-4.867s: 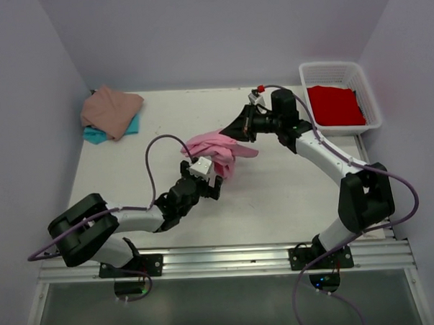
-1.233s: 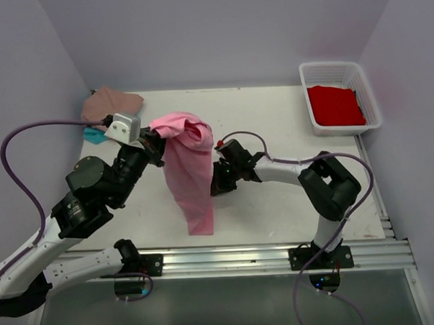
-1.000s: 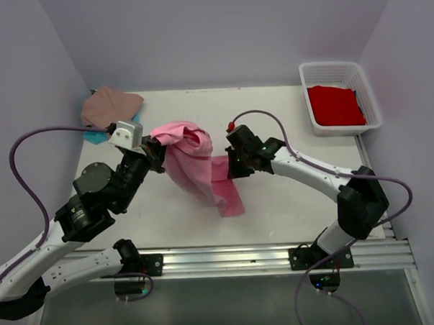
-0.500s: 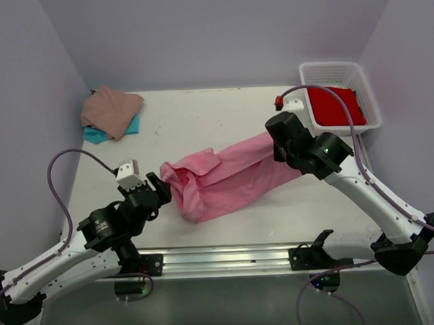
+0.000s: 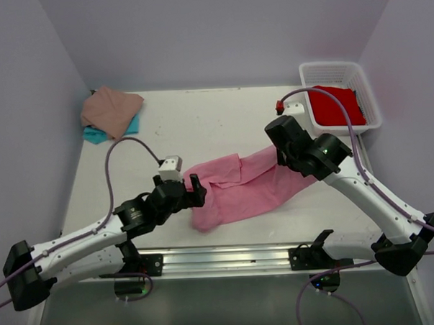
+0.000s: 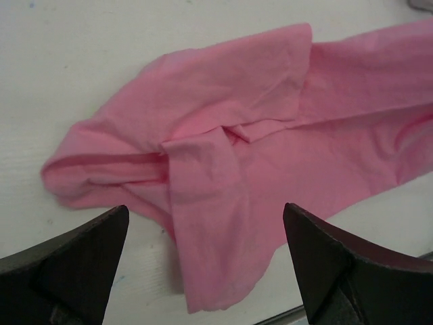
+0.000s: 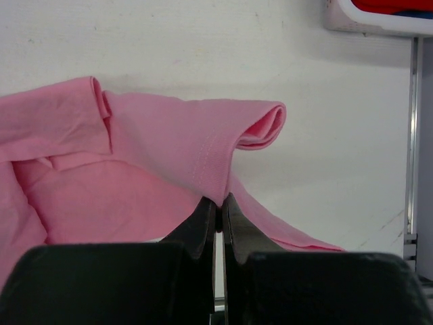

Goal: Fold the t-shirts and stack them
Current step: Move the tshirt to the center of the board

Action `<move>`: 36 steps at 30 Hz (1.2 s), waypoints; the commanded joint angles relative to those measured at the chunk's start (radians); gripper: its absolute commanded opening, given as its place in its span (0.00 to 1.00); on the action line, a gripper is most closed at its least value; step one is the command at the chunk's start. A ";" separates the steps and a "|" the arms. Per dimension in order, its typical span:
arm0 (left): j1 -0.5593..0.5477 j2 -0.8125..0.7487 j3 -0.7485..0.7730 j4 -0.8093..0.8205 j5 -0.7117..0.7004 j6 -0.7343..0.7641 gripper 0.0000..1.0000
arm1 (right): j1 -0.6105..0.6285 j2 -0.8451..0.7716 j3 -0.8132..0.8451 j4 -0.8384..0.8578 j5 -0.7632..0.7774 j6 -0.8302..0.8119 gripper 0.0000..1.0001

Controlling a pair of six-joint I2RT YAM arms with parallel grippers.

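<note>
Pale lavender walls (image 5: 197,34) on three sides, white tabletop (image 5: 201,120), aluminium rail (image 5: 228,259) along near edge

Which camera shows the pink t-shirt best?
The top external view: almost the whole pink t-shirt shows, stretched out. The left wrist shows its crumpled end; the right wrist, a good part of it around the fold the right gripper pinches.

Left gripper (image 6: 206,229) spread wide, right gripper (image 7: 218,206) pinched closed (right one higher)

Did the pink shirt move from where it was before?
Yes. The pink t-shirt hung in the air close to the tan t-shirt; now it lies stretched out on the table, farther right from it.
</note>
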 commanded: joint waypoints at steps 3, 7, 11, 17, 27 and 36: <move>-0.005 0.277 0.073 0.498 0.237 0.508 1.00 | -0.003 0.006 -0.024 0.045 -0.025 0.009 0.00; -0.012 0.442 0.139 0.613 0.317 0.754 1.00 | -0.005 0.000 -0.054 0.063 -0.051 0.021 0.00; -0.014 0.507 0.175 0.711 0.338 0.923 0.99 | -0.005 0.003 -0.071 0.074 -0.074 0.027 0.00; -0.014 0.671 0.240 0.779 0.374 1.032 0.89 | -0.005 0.010 -0.081 0.095 -0.103 0.030 0.00; -0.005 0.981 0.441 0.721 0.424 1.044 0.47 | -0.006 -0.017 -0.079 0.089 -0.105 0.036 0.00; 0.006 1.093 0.623 0.526 0.334 0.957 0.06 | -0.011 -0.048 -0.093 0.077 -0.086 0.037 0.00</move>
